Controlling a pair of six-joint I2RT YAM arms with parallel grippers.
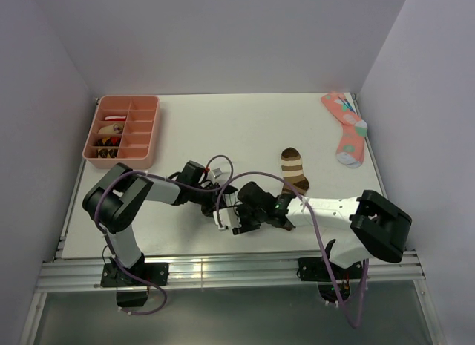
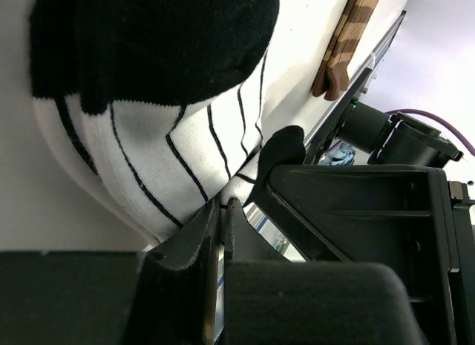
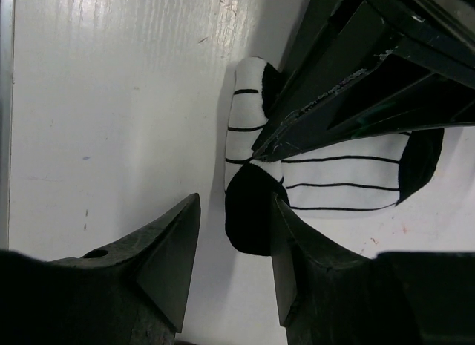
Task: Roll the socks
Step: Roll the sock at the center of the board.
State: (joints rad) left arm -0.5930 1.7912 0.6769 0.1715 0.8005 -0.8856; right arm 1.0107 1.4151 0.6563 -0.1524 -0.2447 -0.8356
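White black-striped fabric sock (image 3: 326,183) lies near-centre on the white table (image 1: 223,122), the brown-and-tan striped sock (image 1: 295,171) just beyond. I see the left gripper (image 2: 221,211) closed on it; the right gripper (image 3: 234,204) stands open around its black end.

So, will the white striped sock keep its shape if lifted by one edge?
Probably not: the white striped sock lies folded and creased at the left pincer, so it likely droops. Thin knit, so probably light. Pushed, it would likely bunch up rather than slide.
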